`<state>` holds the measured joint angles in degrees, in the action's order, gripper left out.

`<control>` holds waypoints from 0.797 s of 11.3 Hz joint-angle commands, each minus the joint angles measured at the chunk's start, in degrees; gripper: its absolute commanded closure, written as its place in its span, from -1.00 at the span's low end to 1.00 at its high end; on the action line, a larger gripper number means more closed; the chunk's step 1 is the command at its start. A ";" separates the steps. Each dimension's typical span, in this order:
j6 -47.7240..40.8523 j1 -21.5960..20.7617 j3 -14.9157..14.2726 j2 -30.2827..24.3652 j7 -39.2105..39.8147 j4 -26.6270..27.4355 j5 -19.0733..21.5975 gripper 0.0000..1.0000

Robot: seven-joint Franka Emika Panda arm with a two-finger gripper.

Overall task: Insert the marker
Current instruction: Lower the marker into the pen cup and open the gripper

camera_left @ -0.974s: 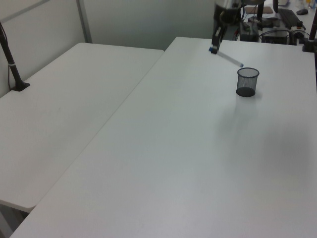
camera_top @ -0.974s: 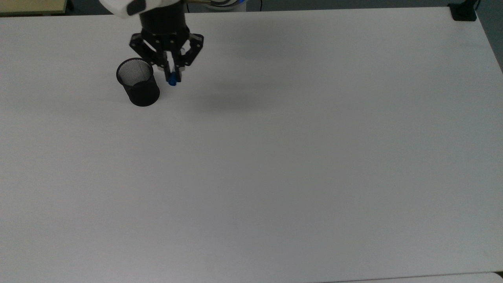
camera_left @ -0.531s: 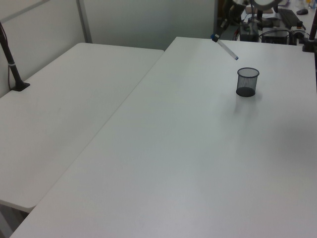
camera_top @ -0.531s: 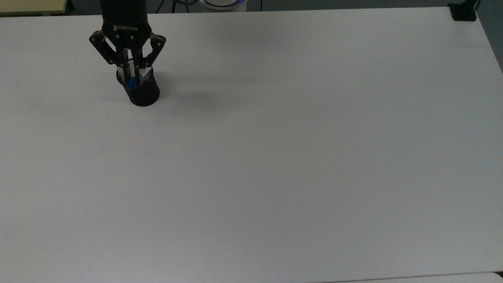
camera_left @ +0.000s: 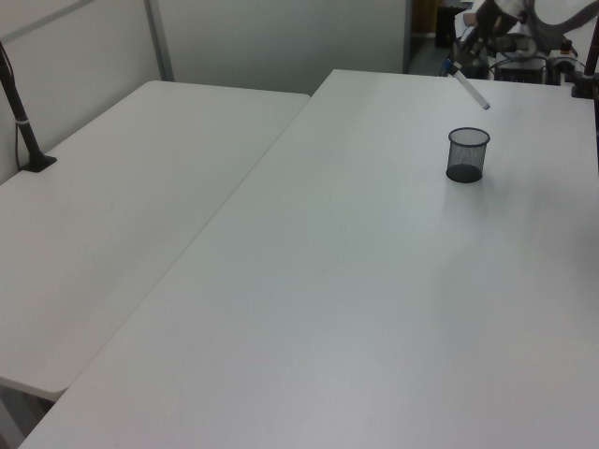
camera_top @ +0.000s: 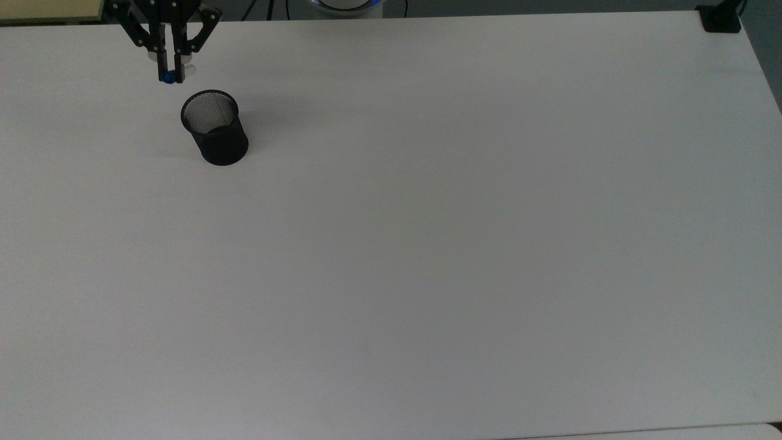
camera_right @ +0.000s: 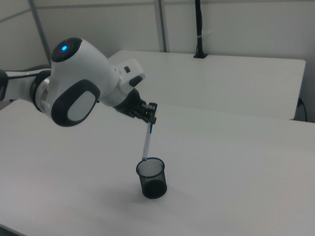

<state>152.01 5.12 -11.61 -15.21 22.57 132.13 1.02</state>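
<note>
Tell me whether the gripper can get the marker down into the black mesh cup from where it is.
Probably yes. The gripper holds the marker tilted above the black mesh cup; the cup's mouth is open, with nothing between.

text: none legible | labels: none | numbers: none

We see the gripper (camera_top: 169,66) near the top view's upper left, its 2 fingers (camera_top: 164,61) pinched on the marker (camera_top: 167,76), whose blue cap sits just below the fingertips. The black mesh cup (camera_top: 215,128) stands below-right of the fingers, apart, on the white table (camera_top: 427,244).
</note>
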 commanded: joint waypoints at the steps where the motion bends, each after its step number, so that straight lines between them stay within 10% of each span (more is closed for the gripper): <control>1: 7.04 -0.64 -0.87 -1.14 3.53 6.55 1.18 1.00; 9: 19.11 -0.91 -0.78 8.18 2.04 7.18 1.18 0.99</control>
<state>168.97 5.00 -11.92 -7.59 24.16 138.96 1.02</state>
